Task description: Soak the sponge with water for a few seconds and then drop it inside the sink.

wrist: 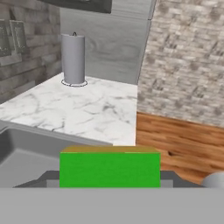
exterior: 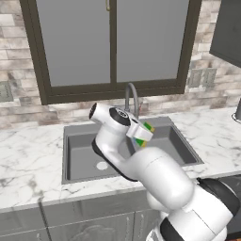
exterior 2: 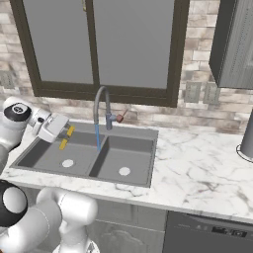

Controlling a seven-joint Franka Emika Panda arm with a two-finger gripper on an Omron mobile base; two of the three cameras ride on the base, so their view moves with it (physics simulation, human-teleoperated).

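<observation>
My gripper (exterior: pixel 144 135) is shut on the sponge (exterior: pixel 148 126), a small green block with a yellow layer, and holds it in the air above the dark grey double-basin sink (exterior: pixel 82 155). In the right base view the gripper (exterior 2: pixel 66 138) and the sponge's yellow ends (exterior 2: pixel 70 131) hang over the left basin of the sink (exterior 2: pixel 133 158). A thin blue stream of water (exterior 2: pixel 98 138) falls from the arched faucet (exterior 2: pixel 101 104) to their right. Whether the water touches the sponge I cannot tell. In the hand view the sponge (wrist: pixel 109 168) spans the dark fingers (wrist: pixel 168 176).
White marble counter (exterior: pixel 28 155) surrounds the sink, with a window and a brick wall behind it. A grey paper towel roll (wrist: pixel 73 59) stands on the counter to the right. A dark wall cabinet (exterior 2: pixel 232 44) hangs at the upper right.
</observation>
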